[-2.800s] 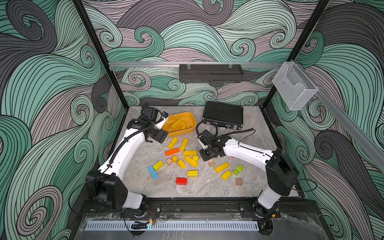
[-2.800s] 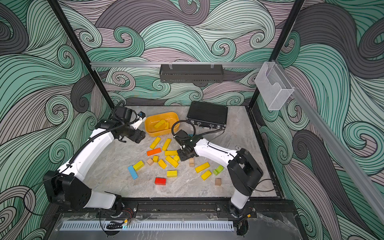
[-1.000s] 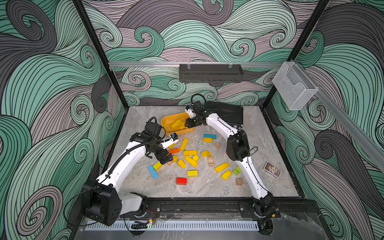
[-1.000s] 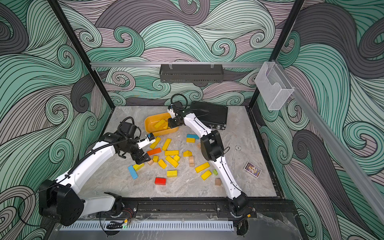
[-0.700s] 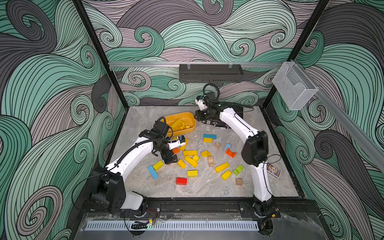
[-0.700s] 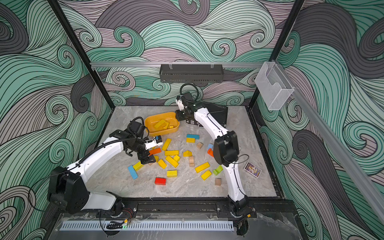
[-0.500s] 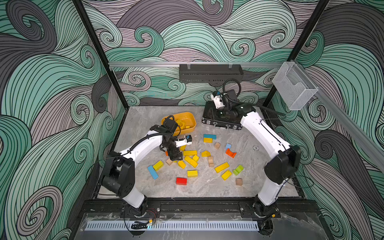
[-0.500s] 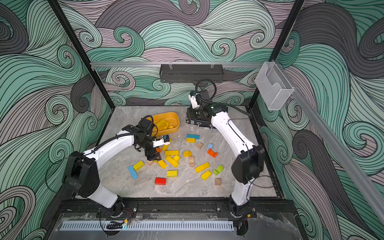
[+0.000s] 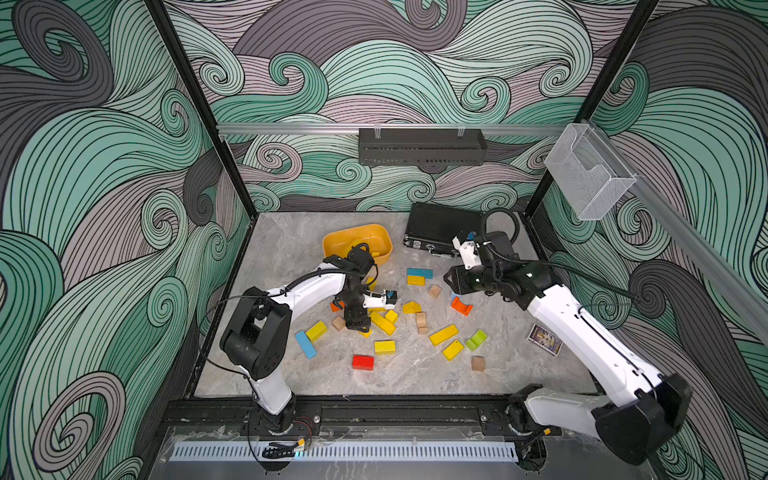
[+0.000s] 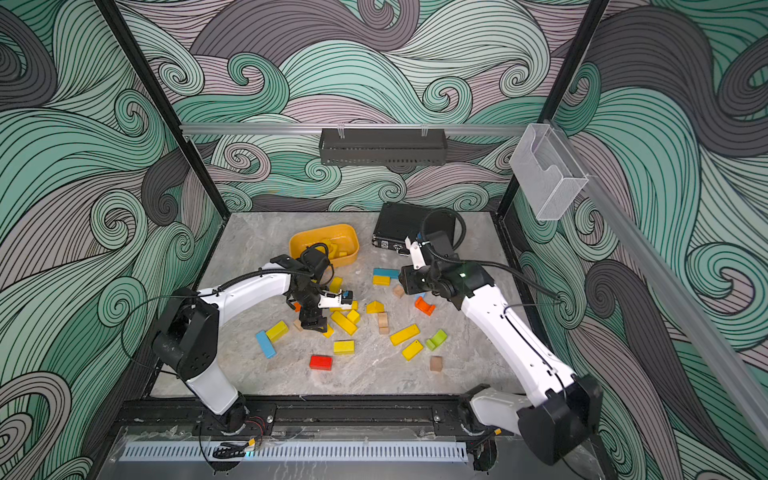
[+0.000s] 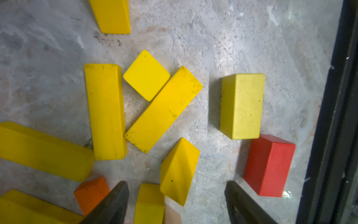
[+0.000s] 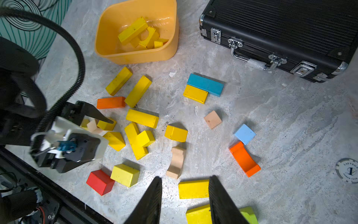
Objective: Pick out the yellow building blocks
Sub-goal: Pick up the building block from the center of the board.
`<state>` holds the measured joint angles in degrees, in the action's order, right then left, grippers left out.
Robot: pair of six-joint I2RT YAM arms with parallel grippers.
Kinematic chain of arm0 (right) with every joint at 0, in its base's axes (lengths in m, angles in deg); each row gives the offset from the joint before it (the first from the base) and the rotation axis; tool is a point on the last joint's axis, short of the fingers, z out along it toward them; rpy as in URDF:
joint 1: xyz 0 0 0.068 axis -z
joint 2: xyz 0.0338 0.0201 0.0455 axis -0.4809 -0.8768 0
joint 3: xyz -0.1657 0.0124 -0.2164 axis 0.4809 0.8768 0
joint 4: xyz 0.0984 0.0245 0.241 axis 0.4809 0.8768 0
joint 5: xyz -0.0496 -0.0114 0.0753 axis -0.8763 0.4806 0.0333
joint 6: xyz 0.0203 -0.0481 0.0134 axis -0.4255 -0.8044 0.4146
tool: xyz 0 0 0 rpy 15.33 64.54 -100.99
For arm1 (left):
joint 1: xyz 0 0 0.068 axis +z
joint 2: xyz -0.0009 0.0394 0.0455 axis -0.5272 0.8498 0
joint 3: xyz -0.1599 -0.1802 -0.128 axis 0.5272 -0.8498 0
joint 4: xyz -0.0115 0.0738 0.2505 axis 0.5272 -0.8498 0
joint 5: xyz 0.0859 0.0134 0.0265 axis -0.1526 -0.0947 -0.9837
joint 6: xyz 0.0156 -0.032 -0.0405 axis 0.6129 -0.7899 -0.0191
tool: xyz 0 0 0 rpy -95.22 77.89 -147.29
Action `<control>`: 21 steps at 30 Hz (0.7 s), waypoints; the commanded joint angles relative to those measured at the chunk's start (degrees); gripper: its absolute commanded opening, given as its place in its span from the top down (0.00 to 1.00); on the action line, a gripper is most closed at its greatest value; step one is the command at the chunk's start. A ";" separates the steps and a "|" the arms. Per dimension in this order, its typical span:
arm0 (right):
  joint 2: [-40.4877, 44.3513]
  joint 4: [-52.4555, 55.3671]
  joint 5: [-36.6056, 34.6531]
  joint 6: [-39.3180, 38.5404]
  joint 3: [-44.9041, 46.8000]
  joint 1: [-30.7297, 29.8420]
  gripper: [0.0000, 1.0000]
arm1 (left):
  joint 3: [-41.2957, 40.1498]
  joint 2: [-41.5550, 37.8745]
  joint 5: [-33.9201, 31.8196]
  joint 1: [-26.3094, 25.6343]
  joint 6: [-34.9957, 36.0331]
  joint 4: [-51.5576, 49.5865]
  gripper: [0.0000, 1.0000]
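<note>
Several yellow building blocks lie scattered mid-table, among them long bars, a cube, a brick and a wedge. More of them lie in the orange-yellow tub. My left gripper points down into the cluster, open, with a small yellow block and the wedge between its fingers, neither of them pinched. My right gripper hangs open and empty above the table, in front of the black case.
A black case stands at the back right. Around the yellow ones lie an orange arch, an orange bar, a red block, blue blocks, a green block and plain wooden blocks. A card and a poker chip lie at the right.
My left arm has come from beside the tub down over the block cluster, and its jaws have narrowed. My right arm has swung from the tub to the right, in front of the case.
</note>
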<state>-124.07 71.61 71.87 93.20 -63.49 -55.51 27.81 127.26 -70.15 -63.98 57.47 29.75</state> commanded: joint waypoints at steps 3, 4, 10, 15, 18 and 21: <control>3.78 0.77 -0.57 2.60 4.88 0.13 0.59 | -2.10 1.67 -5.76 -1.62 3.84 0.56 0.27; 4.20 0.86 -0.76 2.72 5.61 0.14 0.58 | -2.21 1.99 -6.26 -1.67 3.80 0.61 0.28; 6.41 1.08 -1.23 3.07 8.15 0.13 0.58 | -2.77 3.49 -8.45 -2.53 3.71 1.67 0.37; 6.61 1.17 -1.18 3.09 8.89 0.13 0.58 | -3.60 4.82 -10.06 -3.47 3.89 2.54 0.40; 6.78 1.18 -1.32 3.09 9.19 0.13 0.58 | -4.56 5.30 -11.24 -3.78 3.89 4.15 0.43; 6.96 1.14 -1.56 3.09 9.52 0.13 0.58 | -5.11 5.54 -12.04 -3.96 3.93 5.53 0.46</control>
<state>-117.90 72.59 71.47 95.78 -54.64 -55.51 22.91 132.18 -80.62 -67.54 60.51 34.12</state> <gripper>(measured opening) 0.416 0.547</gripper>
